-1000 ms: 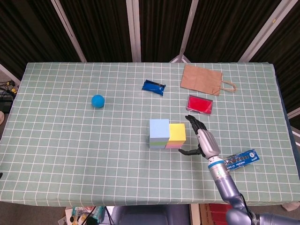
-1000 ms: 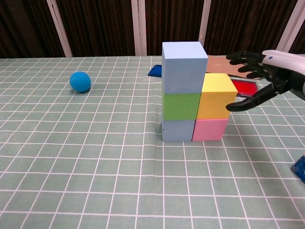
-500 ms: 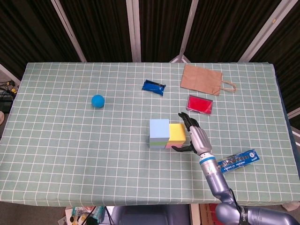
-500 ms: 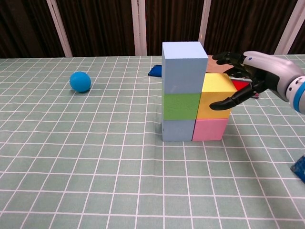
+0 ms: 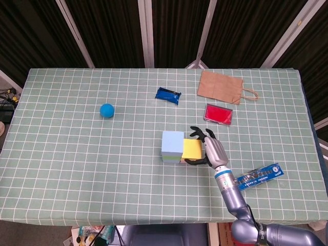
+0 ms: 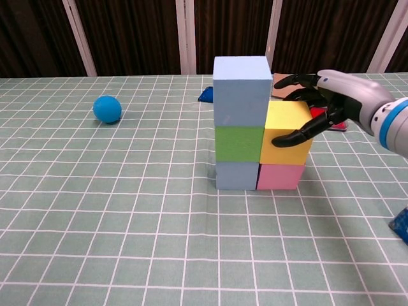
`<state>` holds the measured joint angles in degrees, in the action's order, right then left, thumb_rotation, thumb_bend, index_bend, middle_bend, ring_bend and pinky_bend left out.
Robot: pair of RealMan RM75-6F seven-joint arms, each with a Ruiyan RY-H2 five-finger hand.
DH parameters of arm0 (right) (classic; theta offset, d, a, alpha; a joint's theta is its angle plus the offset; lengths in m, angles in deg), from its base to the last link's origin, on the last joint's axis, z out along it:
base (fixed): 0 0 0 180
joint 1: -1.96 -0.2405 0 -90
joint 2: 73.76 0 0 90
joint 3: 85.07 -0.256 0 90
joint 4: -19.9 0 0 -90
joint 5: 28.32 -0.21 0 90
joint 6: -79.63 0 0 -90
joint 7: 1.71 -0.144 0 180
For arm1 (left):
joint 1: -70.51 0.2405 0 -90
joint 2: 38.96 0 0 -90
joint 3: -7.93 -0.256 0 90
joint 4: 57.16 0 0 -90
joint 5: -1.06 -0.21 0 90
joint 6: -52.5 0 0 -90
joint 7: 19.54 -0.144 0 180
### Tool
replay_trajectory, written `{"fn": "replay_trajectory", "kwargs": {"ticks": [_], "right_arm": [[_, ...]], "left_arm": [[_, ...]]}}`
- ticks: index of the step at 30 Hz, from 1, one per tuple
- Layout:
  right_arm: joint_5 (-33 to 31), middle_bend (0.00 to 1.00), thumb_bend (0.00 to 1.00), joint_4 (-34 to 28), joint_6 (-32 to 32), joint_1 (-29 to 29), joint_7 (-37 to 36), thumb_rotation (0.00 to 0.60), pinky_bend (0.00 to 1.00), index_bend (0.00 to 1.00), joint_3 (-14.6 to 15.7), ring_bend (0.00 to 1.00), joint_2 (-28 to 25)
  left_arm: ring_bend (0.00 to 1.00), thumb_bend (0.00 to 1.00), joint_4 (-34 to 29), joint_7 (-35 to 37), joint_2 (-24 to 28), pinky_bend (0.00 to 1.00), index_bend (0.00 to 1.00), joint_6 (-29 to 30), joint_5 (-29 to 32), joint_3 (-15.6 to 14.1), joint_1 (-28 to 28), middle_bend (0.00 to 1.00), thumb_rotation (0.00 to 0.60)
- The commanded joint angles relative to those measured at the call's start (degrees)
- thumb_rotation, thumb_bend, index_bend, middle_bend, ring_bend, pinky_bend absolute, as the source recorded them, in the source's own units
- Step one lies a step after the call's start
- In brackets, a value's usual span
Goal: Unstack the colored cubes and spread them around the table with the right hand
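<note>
The right hand [image 6: 331, 102] grips the yellow cube [image 6: 287, 132], thumb [image 6: 299, 136] pressed on its near face and the other fingers [image 6: 294, 81] wrapped over its far side. That cube sits on the pink cube [image 6: 280, 176], a little askew, its near edge overhanging the pink one. Touching these on the left stands a column of 3: a pale blue cube [image 6: 241, 91] on top, a green cube [image 6: 239, 143] in the middle, and a grey-blue cube [image 6: 236, 175] on the checked tablecloth [image 6: 127, 242]. In the head view the right hand [image 5: 212, 149] sits just right of the yellow cube [image 5: 192, 149], near the table's middle. The left hand is in neither view.

Elsewhere (all well apart from the stack): a blue ball [image 5: 106, 110] to the left, a dark blue packet [image 5: 168, 95], a brown paper bag [image 5: 223, 87], a red pouch [image 5: 219, 114], and a blue strip [image 5: 258, 176] beside the right forearm.
</note>
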<state>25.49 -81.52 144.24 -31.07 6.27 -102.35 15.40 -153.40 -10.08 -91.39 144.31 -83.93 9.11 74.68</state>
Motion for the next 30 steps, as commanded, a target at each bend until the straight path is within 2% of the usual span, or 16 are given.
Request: {"fn": "replay_trajectory", "kwargs": {"ticks": [1,5,12,17,21,24,30], "right_arm": [[0.0,0.4,0.15,0.5,0.9,-0.1,0.5,0.6,0.02,0.21,-0.2,0.48,0.7],[0.1,0.48,0.22,1.1,2.5,0.1,0.5,0.6,0.08,0.25,-0.6,0.57,1.3],[1.2,0.48,0.24,2.5,5.3,0.5,0.7,0.6,0.09,0.26,-2.0,0.58,1.4],[0.6,0.48,0.24,5.8,7.1,0.2,2.3,0.6,0.09,0.26,-4.2,0.58,0.5],[-1.6,0.48,0.24,10.4,7.3,-0.4,3.7,0.6,0.09,0.27,-6.7,0.58,-0.8],[-4.1,0.48,0.25,14.0,5.1,-1.2,3.5,0.6,0.09,0.27,-8.2,0.58,-1.5],[-4.8,0.48,0.25,25.8,0.8,-3.7,3.0,0.6,0.09,0.27,-8.6,0.58,-0.4]], "left_arm": [[0.0,0.29,0.0,0.1,0.0,0.01,0.08,-0.1,0.0,0.0,0.0,0.0,0.6],[0.0,0.28,0.0,0.0,0.0,0.01,0.08,-0.3,0.1,0.0,-0.1,0.0,0.6],[0.0,0.28,-0.2,-0.5,-0.1,0.01,0.08,-0.1,-0.2,-0.1,0.0,0.0,0.6],[0.0,0.28,-0.2,-0.4,0.0,0.01,0.08,-0.1,-0.1,-0.1,0.1,0.0,0.6],[0.0,0.29,-0.3,-0.5,-0.1,0.01,0.08,-0.2,0.2,0.1,0.0,0.0,0.6],[0.0,0.28,-0.4,-1.1,-0.2,0.01,0.08,-0.3,0.2,0.1,0.0,0.0,0.6],[0.0,0.29,-0.8,-2.3,-0.5,0.01,0.08,-0.2,0.6,0.2,0.1,0.0,0.6]]}}
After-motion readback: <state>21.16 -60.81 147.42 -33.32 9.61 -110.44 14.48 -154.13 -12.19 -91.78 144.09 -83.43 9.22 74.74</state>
